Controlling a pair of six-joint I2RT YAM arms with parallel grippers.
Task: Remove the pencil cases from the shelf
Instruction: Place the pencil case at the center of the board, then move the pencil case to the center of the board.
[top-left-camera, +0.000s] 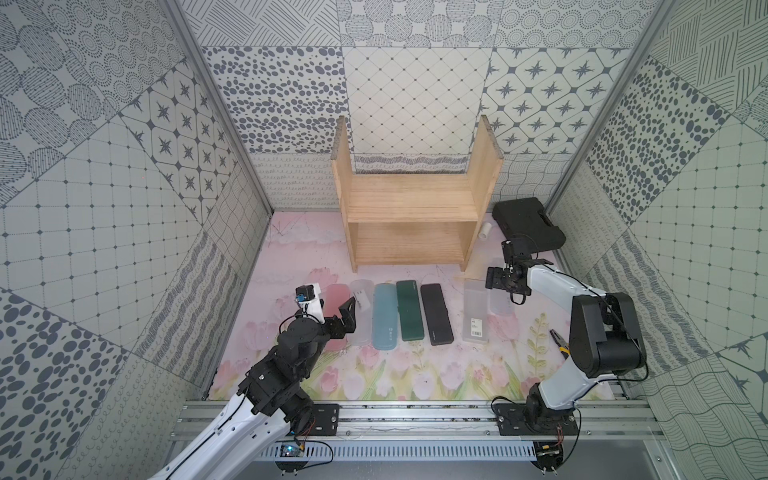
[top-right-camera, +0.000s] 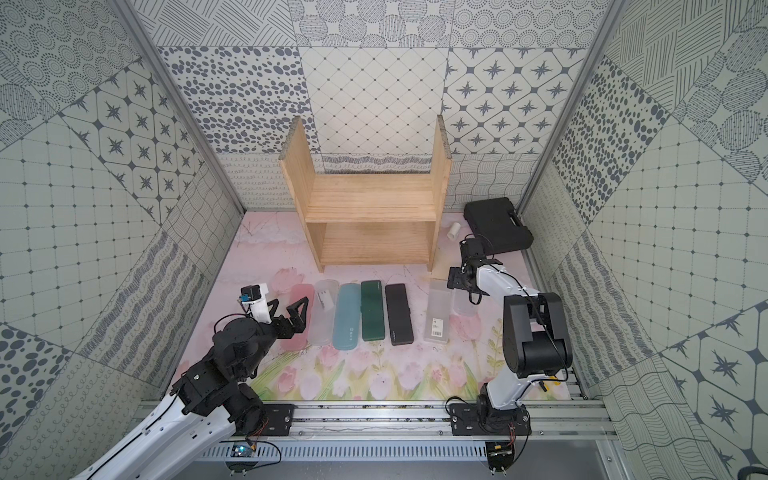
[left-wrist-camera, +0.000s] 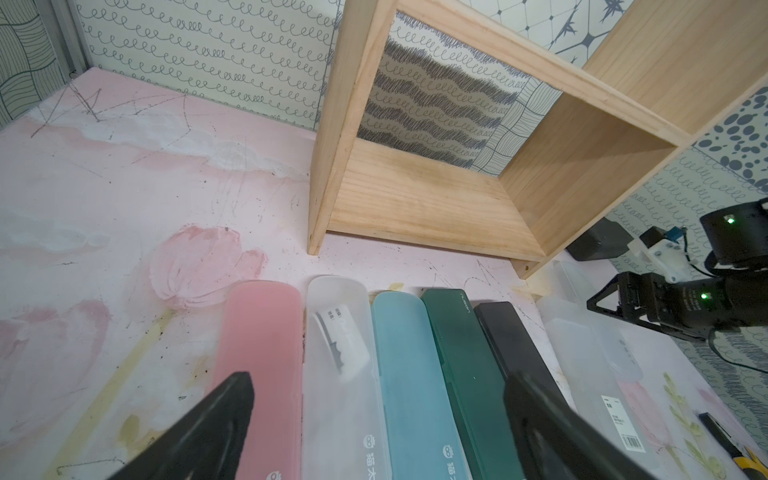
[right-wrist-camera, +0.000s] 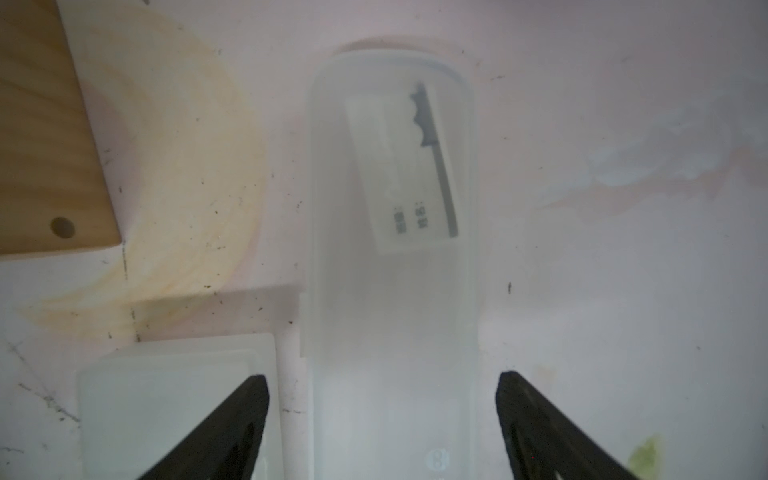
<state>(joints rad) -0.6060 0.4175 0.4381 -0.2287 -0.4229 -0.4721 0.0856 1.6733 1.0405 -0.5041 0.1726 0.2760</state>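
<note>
The light-wood shelf (top-left-camera: 411, 195) stands at the back with both boards bare. In front of it several pencil cases lie side by side on the table: pink (top-left-camera: 336, 297), frosted clear (top-left-camera: 362, 330), light blue (top-left-camera: 385, 316), dark green (top-left-camera: 409, 309), black (top-left-camera: 436, 313), then a labelled clear one (top-left-camera: 476, 309) and another clear one (right-wrist-camera: 390, 291). My left gripper (left-wrist-camera: 380, 386) hangs open above the pink and clear cases at the row's left end. Over the rightmost clear case my right gripper (right-wrist-camera: 381, 380) is open, its fingers standing off both long sides.
A big black toolbox (top-left-camera: 528, 224) lies right of the shelf, with a small white cylinder (top-left-camera: 485, 230) beside it. Yellow-handled pliers (top-left-camera: 559, 343) lie by the right arm's elbow. Patterned walls close in the left, right and back.
</note>
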